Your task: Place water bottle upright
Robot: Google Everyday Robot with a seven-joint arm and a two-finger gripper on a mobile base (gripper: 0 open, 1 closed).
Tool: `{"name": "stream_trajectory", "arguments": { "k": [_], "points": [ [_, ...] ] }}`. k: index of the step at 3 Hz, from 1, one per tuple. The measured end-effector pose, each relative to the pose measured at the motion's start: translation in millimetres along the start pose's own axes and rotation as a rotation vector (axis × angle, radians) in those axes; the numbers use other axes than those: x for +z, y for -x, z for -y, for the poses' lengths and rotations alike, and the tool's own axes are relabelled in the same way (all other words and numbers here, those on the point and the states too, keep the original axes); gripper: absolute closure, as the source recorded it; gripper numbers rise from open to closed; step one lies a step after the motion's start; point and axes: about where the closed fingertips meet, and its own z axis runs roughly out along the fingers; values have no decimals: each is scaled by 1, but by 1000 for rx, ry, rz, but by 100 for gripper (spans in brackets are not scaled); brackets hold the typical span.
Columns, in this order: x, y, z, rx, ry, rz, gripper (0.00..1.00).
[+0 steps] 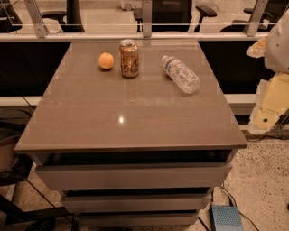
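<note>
Office chairs (168, 12) and slanted metal posts (146, 18) line the background behind a grey-brown table (126, 118) with three drawer fronts (133, 176) below its glossy top, standing on a speckled floor (264, 180).

On the far right part of the table lies the water bottle (181, 74), a clear ribbed plastic bottle resting on its side. Its long axis runs diagonally. The white cap (164, 58) points toward the table's far edge and slightly left, and the base points toward the near right corner. A white label (173, 66) with coloured print wraps the bottle near the cap end.

Left of the bottle and apart from it, a gold soda can (129, 58) stands upright. Just beside the can, further left, sits an orange (106, 60). All three objects are along the far part of the tabletop.

The robot's cream and white gripper (272, 103) hangs at the right edge of the view. It is off the table's right side and well apart from the bottle, holding nothing that can be seen. Whether it is wide or narrow cannot be told.

A blue-grey box (226, 218) rests on the floor by the lowest drawer at bottom right.
</note>
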Motion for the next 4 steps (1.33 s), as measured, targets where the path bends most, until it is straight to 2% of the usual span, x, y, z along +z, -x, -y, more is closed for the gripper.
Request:
{"name": "stream_trajectory", "arguments": {
  "k": [1, 2, 3, 4],
  "points": [
    [0, 0, 0, 0, 0, 0, 0],
    [5, 6, 15, -2, -35, 6, 0],
    [22, 12, 55, 45, -86, 19, 0],
    [47, 19, 106, 147, -124, 30, 0]
  ]
}}
